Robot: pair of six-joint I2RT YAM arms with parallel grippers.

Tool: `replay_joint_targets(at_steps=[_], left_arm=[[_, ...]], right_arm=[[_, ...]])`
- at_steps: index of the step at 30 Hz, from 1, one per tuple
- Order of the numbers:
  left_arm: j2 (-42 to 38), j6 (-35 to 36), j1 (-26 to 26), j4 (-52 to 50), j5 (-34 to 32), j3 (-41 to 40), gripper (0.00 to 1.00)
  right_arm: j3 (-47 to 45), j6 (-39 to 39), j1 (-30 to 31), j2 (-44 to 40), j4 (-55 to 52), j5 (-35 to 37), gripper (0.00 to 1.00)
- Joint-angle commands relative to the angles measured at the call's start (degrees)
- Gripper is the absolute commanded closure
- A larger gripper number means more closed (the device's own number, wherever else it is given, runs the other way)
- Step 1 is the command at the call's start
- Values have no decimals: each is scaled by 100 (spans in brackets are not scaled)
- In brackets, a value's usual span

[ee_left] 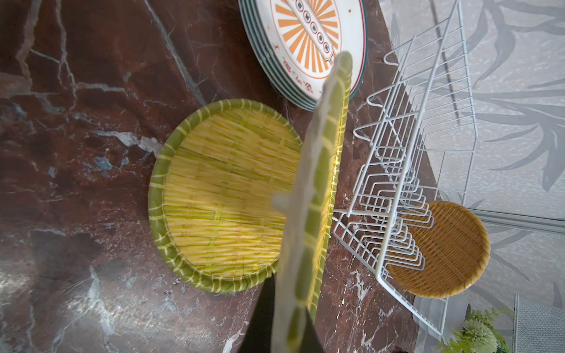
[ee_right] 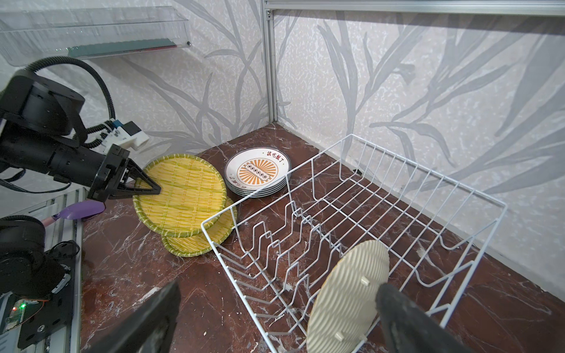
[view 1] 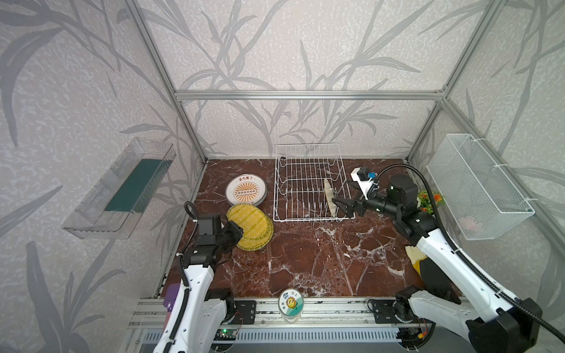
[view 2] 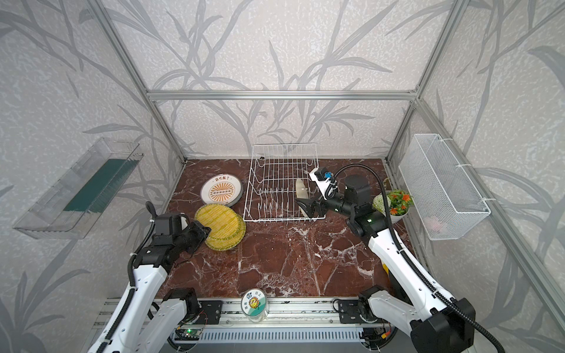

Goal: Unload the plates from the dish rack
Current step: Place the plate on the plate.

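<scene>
So far: all but one of the plates in sight are out of the dish rack (view 1: 312,183). One of those is lifted but not yet set down.
Top views, stack of white plates (view 1: 246,191): it lies flat on the marble tabletop (view 1: 321,259), just beside the rack on the left arm's side, sunburst face up. That part looks finished.
Top views, woven pair: the flat woven plate (view 1: 260,241) lies near the rack's front corner on that same side. The held woven plate (view 1: 249,218) overlaps it from above.
Top views, left gripper (view 1: 237,233): it is pinching the held woven plate by the rim farthest from the rack.
Top views, right gripper (view 2: 302,207): it sits at the rack's other front corner with its jaws spread to either side of the last woven plate (view 2: 302,191).
Left wrist: the held woven plate (ee_left: 318,183) shows edge-on and blurred, between dark closed fingers (ee_left: 263,321). The flat woven plate (ee_left: 226,195) lies under it, apart from the rack. The last plate shows tan through the rack's wires.
Right wrist: the last woven plate (ee_right: 348,293) stands on edge among the prongs at the rack's near end. It sits between wide-apart fingers (ee_right: 406,318), and I cannot tell whether either one touches it. Every other slot is bare.
Left to do: judging from this, lay the held plate on its twin, then close on the standing plate, lift it clear of the prongs and carry it out.
</scene>
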Motion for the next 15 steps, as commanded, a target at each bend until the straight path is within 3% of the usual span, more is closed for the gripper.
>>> replay_joint_targets(at_steps=[1, 15], left_arm=[[-53, -214, 67, 642, 197, -170, 100], [-161, -573, 242, 1944, 689, -1290, 100]], right_arm=[[-34, -146, 78, 88, -108, -183, 1], [46, -374, 276, 299, -256, -156, 1]])
